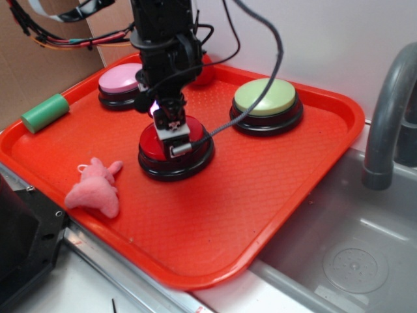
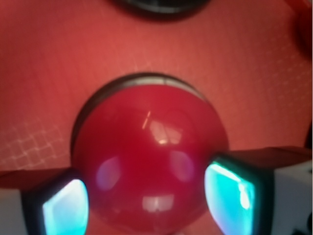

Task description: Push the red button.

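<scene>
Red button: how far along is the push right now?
Done: the gripper has been brought directly over the red button on the orange tray, past the pink button and green button. In hand: the wrist view shows its fingers apart, straddling the dome very closely. Left: the pictures cannot confirm contact or a press, so pressing down, then lifting off, may remain.

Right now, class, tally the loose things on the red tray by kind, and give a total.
Push buttons: 3: red button, pink button, green button
Pink plush toys: 1
Green cylinders: 1
Small red things behind the arm: 1
Total: 6
</scene>
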